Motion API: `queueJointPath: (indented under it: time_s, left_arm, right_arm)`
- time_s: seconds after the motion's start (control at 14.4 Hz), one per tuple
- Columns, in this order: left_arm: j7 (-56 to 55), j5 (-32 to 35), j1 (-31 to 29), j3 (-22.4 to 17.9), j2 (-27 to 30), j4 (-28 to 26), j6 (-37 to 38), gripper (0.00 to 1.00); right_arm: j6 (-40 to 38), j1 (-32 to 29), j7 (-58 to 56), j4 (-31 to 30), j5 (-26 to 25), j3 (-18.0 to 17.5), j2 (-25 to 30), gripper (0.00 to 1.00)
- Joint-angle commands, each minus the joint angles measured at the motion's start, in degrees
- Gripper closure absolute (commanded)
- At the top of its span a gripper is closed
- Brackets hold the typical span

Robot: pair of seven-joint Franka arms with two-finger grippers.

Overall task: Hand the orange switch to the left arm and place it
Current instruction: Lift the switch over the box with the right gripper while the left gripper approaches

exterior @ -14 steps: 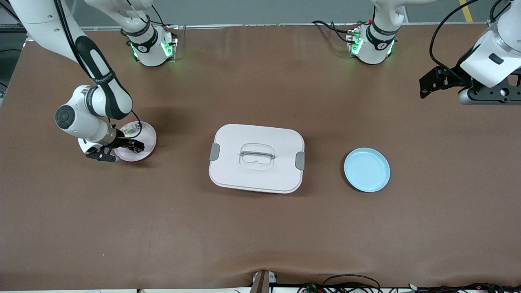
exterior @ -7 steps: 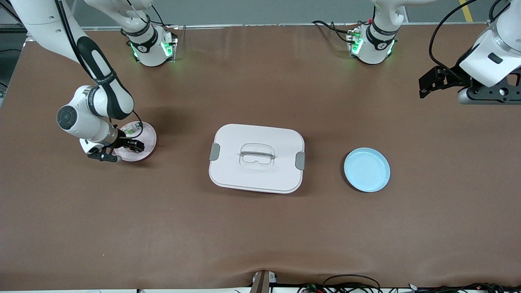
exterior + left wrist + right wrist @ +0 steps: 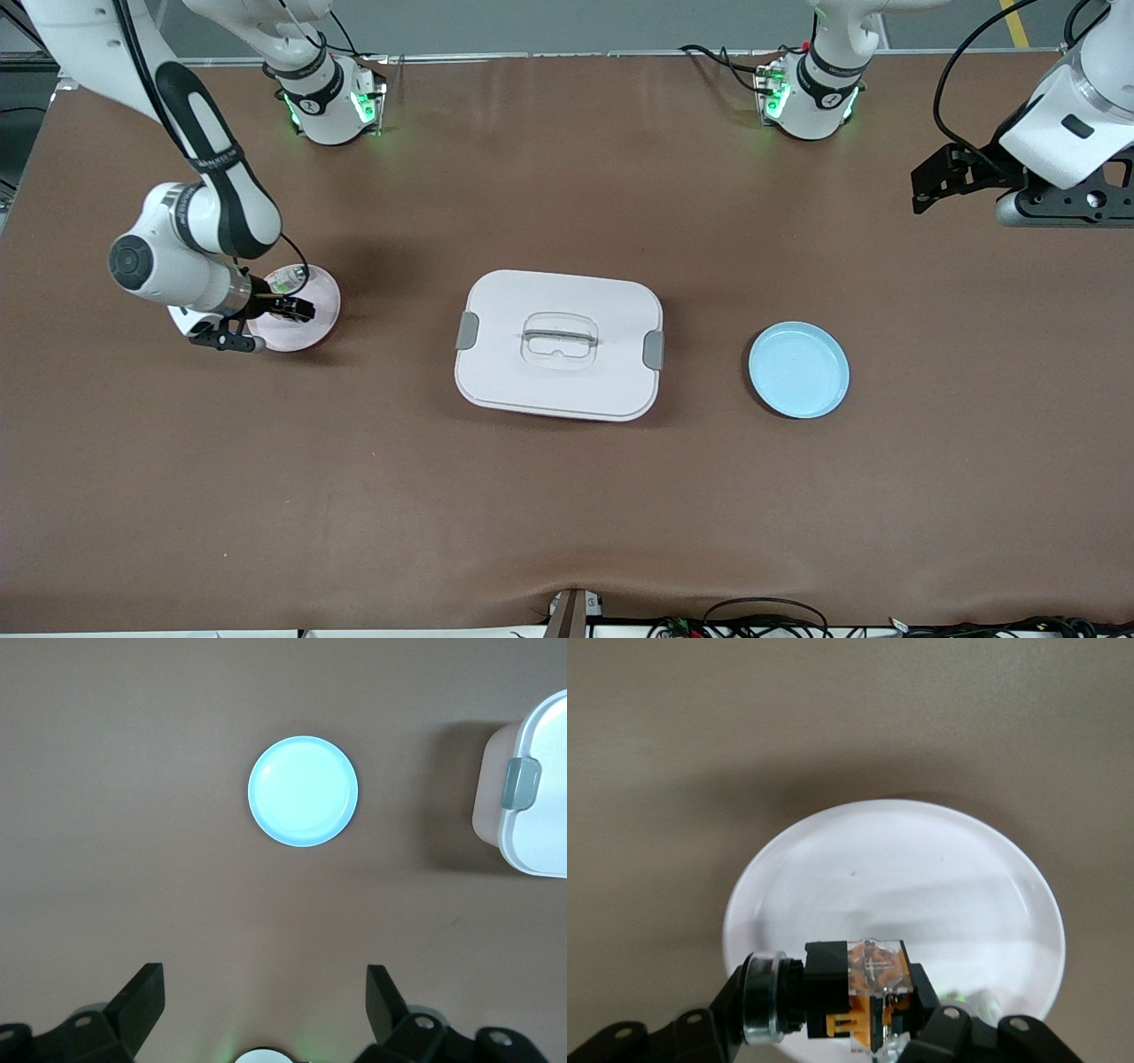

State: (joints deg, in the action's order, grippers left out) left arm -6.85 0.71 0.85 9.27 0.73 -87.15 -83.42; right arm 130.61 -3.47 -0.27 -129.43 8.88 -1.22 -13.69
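- Fingers of the right gripper (image 3: 833,1028) are closed on the orange switch (image 3: 855,992), holding it just above the pink plate (image 3: 321,306) at the right arm's end of the table (image 3: 567,496).
- Fingers of the left gripper (image 3: 266,1001) stand wide apart and hold nothing; this arm waits high over the table, with the blue plate (image 3: 303,791) below.
- Step in hand, as I judge: lifting the switch. Next it must travel toward the left gripper while passing clear of the box (image 3: 558,344).
- Compared with one second ago, the right gripper has risen a little from the plate; the left arm has hardly moved.
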Motion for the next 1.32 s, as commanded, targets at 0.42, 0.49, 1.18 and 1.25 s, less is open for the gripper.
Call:
queueJointPath:
  time_s: [0.42, 0.49, 1.18, 1.25]
  left_arm:
    - [-0.1, -0.4, 0.0, 0.3, 0.3, 0.0, -0.3, 0.0]
    - [-0.2, -0.5, 0.3, 0.3, 0.3, 0.0, -0.3, 0.0]
    - [-0.6, -9.0, 0.8, 2.6, 0.1, -1.3, -0.7, 0.0]
    - [-0.6, -9.5, 1.0, 2.6, 0.2, -1.9, -1.4, 0.0]
  right_arm:
    - [-38.9, 5.9, 19.3, 24.6, 0.1, -0.4, 4.0, 0.82]
    - [-41.7, 7.5, 23.5, 27.4, 0.4, -0.4, 3.9, 0.82]
    - [-42.0, 27.7, 71.5, 43.6, 20.2, -0.3, -1.2, 0.83]
    - [-39.8, 28.2, 73.9, 43.8, 22.7, -0.3, -1.5, 0.83]
